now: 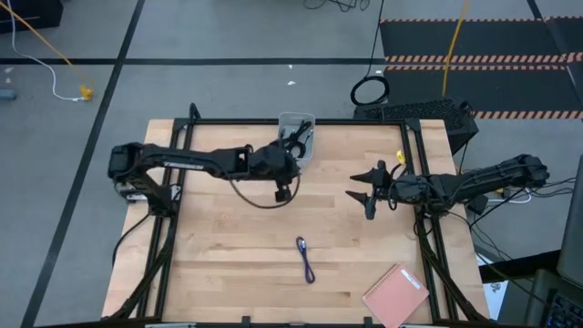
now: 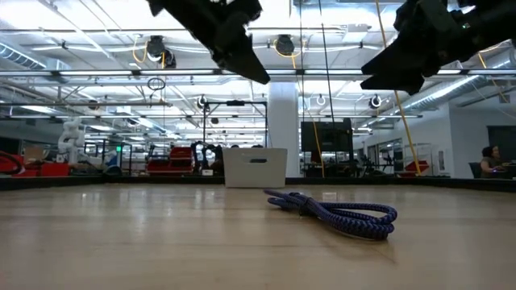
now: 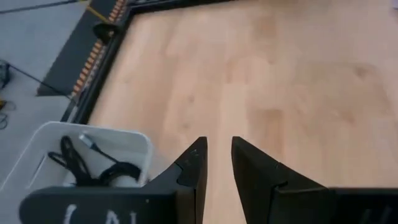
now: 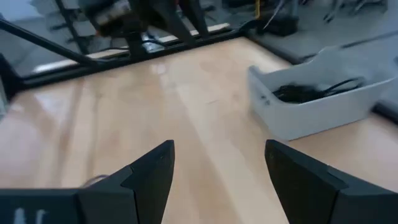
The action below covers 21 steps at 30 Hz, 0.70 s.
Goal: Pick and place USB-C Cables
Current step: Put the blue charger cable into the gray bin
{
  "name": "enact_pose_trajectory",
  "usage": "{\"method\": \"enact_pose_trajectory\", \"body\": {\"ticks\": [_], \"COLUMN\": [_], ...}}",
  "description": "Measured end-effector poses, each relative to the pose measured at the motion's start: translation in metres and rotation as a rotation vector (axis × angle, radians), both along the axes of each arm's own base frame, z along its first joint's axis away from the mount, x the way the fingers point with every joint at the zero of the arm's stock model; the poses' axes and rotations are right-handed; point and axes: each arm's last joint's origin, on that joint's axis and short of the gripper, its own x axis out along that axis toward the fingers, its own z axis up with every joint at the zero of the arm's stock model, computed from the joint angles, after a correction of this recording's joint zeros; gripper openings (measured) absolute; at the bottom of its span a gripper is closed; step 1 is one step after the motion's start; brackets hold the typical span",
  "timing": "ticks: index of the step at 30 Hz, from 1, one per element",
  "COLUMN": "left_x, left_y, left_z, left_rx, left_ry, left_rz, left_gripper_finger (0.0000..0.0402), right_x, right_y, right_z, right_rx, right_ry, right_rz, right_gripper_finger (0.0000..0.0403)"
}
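Observation:
A blue-purple USB-C cable (image 1: 305,260) (image 2: 339,216) lies loosely bunched on the wooden table, toward the near middle. Black cable (image 3: 93,167) (image 4: 305,92) lies coiled inside a small white bin (image 1: 296,121) at the table's far edge. My left gripper (image 1: 297,164) (image 3: 217,144) hangs above the table just on the near side of the bin and tips downward. Its fingers stand a narrow gap apart with nothing between them. My right gripper (image 1: 364,193) (image 4: 217,149) moves wide open and empty at mid-right, well above the table.
A pink notebook (image 1: 396,293) lies at the near right corner. A black metal frame (image 1: 414,173) runs along the table's edges. A loop of black wire (image 1: 260,202) hangs under my left arm. Bare wood lies between the grippers and around the blue-purple cable.

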Motion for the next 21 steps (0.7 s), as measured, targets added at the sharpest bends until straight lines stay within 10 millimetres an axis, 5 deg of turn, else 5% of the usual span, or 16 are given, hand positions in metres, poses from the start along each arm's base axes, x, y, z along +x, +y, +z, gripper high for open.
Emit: {"method": "enact_pose_trajectory", "body": {"ticks": [7,21], "left_x": [-0.012,-0.02], "left_y": [-0.031,-0.075], "left_z": [0.0,-0.01], "left_rx": [-0.042,-0.145], "left_ry": [0.094,0.176], "left_rz": [-0.055,-0.047], "left_gripper_finger": [0.0076,0.0076], "right_x": [0.027,0.098], "right_y": [0.017,0.092], "right_z": [-0.001,-0.006], "right_rx": [0.141,0.204], "right_ry": [0.05,0.281], "right_rz": [0.034,0.141], "right_gripper_finger": [0.0242,0.0242]}}
